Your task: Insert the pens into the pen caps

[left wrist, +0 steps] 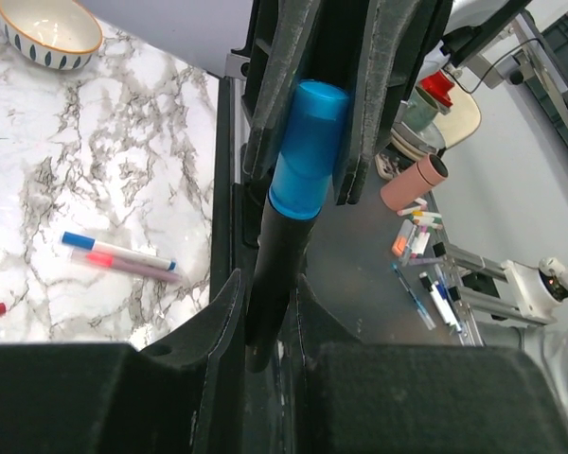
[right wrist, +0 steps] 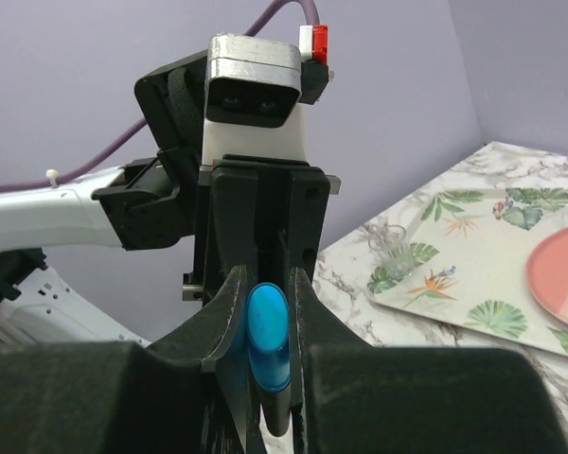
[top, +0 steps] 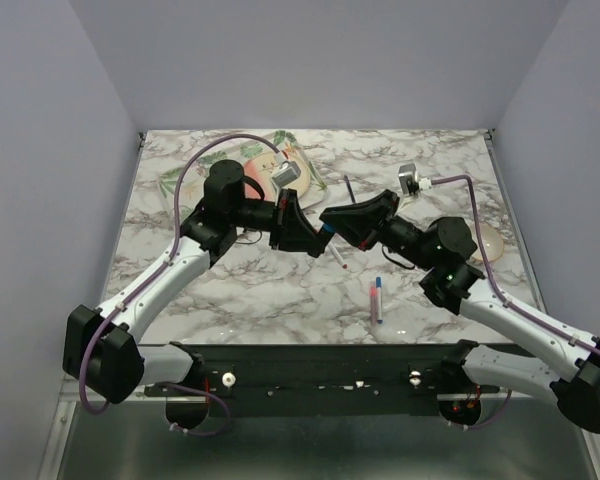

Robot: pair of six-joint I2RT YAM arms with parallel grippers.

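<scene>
- Left arm: rises from the near-left base with the elbow bent and the wrist turned right. My left claw [top: 308, 237] is level and sits just nearer me than the tray's [right wrist: 402, 284] right corner.
- Left claw: clamped on the barrel of the dark marker [left wrist: 268, 274].
- Right arm: folded at the elbow, with the wrist turned left. My right claw [top: 333, 222] faces the left one tip to tip.
- Right claw: clamped on the blue cap [right wrist: 267, 331].
- Marker and cap: in line, in the air between my claws, with the cap seated over the marker's end.
- Red-tipped pen [top: 337, 259]: on the table [top: 270, 300], nearer me than the tray, just under the claws.
- Pink pen [top: 374, 298]: farther from the tray, towards my bases.
- Navy pen [top: 348, 188]: right of the tray, beyond my right claw.
- Bowl [top: 485, 240]: well right of the tray, beside my right wrist and near the table's right edge.
- Room: bare marble between my forearms, on my side of the tray. Walls stand at the left, right and far edges.
</scene>
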